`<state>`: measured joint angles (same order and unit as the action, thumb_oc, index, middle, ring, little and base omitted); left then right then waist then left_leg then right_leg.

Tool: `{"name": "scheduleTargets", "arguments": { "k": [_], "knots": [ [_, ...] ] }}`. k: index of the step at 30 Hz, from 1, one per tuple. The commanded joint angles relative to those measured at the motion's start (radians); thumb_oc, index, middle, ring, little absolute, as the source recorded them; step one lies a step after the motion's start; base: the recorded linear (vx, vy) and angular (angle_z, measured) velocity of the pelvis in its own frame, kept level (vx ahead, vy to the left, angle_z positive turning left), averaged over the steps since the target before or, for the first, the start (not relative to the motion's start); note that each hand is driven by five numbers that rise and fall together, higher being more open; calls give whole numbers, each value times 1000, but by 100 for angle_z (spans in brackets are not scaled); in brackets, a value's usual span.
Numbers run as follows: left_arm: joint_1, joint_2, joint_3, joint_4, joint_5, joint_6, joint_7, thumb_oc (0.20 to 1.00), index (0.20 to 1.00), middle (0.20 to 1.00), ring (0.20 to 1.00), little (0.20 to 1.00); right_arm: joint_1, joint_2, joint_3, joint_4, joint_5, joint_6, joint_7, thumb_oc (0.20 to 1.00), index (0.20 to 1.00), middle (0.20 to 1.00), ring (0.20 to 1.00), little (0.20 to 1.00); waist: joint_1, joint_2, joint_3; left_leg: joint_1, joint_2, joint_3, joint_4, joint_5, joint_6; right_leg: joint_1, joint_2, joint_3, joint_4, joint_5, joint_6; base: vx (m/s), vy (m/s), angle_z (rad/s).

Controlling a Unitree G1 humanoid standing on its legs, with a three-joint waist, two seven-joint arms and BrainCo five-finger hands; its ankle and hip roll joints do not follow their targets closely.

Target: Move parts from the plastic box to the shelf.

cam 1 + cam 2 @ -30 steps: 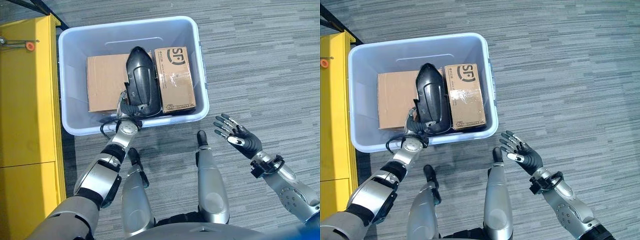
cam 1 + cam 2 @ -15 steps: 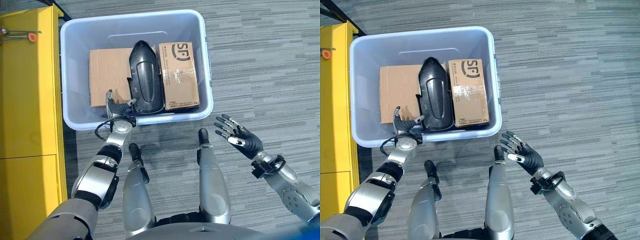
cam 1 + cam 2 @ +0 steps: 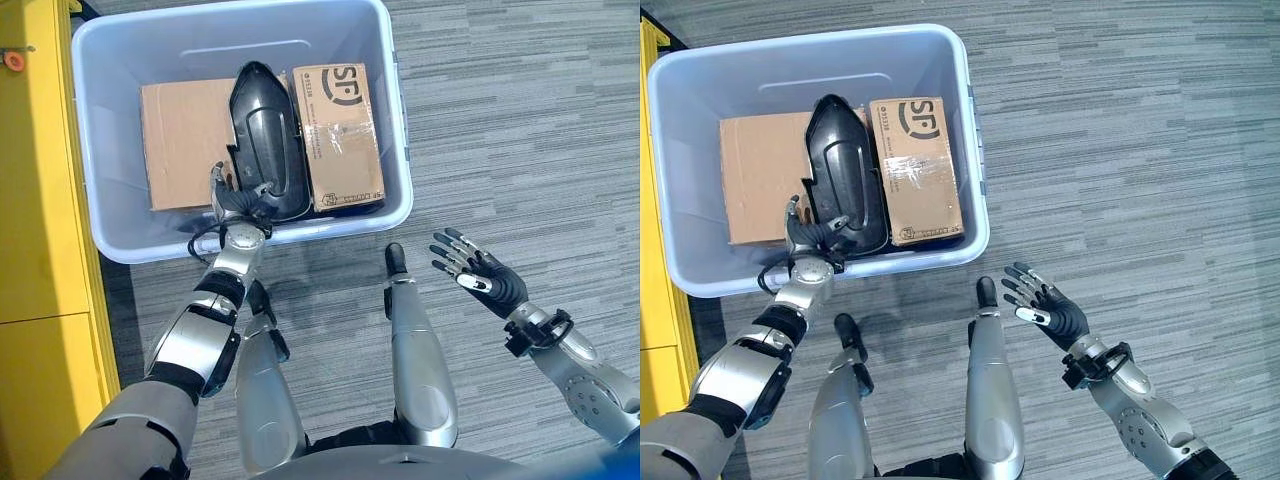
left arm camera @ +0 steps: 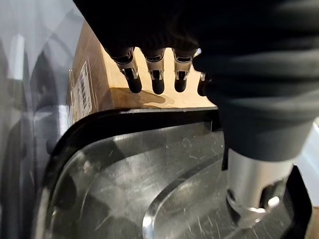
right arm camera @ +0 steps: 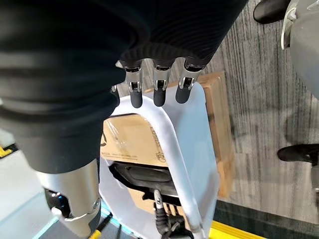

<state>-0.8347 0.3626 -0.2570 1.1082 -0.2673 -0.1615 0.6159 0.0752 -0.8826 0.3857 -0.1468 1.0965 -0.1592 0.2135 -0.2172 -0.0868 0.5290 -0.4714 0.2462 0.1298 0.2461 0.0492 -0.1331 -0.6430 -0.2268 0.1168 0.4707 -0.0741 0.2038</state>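
The left robot hand (image 3: 236, 196) reaches over the near wall of the plastic box (image 3: 395, 120) at about 11 o'clock, its straight fingers (image 4: 156, 74) spread above the near end of the black shell part (image 3: 262, 140), which lies between a closed cardboard carton (image 3: 180, 140) and a taped carton (image 3: 340, 130). Whether thumb or fingertips touch the part is hard to tell. The right robot hand (image 3: 487, 280) hangs open over the carpet floor (image 3: 520, 120) at 3 o'clock, holding nothing, while a yellow shelf (image 3: 35, 200) is cut off at 9 o'clock.

A pale blue plastic box (image 3: 400, 150) sits on a brown box-like support beside the yellow shelf (image 3: 40, 250). Inside it a long black curved part (image 3: 262, 140) lies lengthwise between two brown cardboard cartons (image 3: 340, 135), overlapping the flatter one (image 3: 180, 145).
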Motion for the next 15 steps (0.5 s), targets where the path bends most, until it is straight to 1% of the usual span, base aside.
{"name": "scheduleTargets", "arguments": {
  "k": [1, 4, 5, 7, 11, 15],
  "knots": [
    [2, 71, 38, 16, -61, -27, -5, 1000, 1000, 1000, 1000, 1000, 0, 13, -18, -22, 33, -43, 16, 1000, 1000, 1000, 1000, 1000, 11, -70, -25, -134, 28, -46, 184, -85, 6, 41, 25, -61, -94, 54, -62, -14, 1, -3],
    [0, 78, 50, 22, -105, -36, -14, 1000, 1000, 1000, 1000, 1000, -6, 10, -13, -20, 34, -37, 13, 1000, 1000, 1000, 1000, 1000, 14, -71, -20, -159, 29, -52, 199, -88, 7, 20, 28, -61, -86, 54, -63, 0, 0, 0],
    [-8, 73, 71, 26, -175, -54, -21, 1000, 1000, 1000, 1000, 1000, -10, 7, -8, -22, 40, -35, 8, 1000, 1000, 1000, 1000, 1000, 16, -74, -16, -184, 29, -60, 211, -91, 9, 0, 29, -64, -74, 52, -64, 0, 0, 0],
    [-12, 63, 73, 16, -211, -63, -22, 1000, 1000, 1000, 1000, 1000, -16, 5, 2, -25, 47, -30, 5, 1000, 1000, 1000, 1000, 1000, 19, -78, -14, -209, 27, -70, 227, -95, 10, -19, 34, -68, -59, 47, -65, 0, 0, 0],
    [-25, 63, 66, 21, -224, -60, -21, 1000, 1000, 1000, 1000, 1000, -27, -5, 12, -32, 59, -29, 1, 1000, 1000, 1000, 1000, 1000, 19, -83, -14, -252, 30, -81, 260, -106, 12, -59, 37, -69, -22, 36, -69, -15, 1, 5],
    [-45, 67, 50, 30, -221, -45, -18, 1000, 1000, 1000, 1000, 1000, -32, -12, 14, -43, 71, -24, -3, 1000, 1000, 1000, 1000, 1000, 20, -87, -13, -317, 35, -98, 319, -124, 16, -128, 42, -64, 49, 12, -77, -17, -11, 6]
  ]
}}
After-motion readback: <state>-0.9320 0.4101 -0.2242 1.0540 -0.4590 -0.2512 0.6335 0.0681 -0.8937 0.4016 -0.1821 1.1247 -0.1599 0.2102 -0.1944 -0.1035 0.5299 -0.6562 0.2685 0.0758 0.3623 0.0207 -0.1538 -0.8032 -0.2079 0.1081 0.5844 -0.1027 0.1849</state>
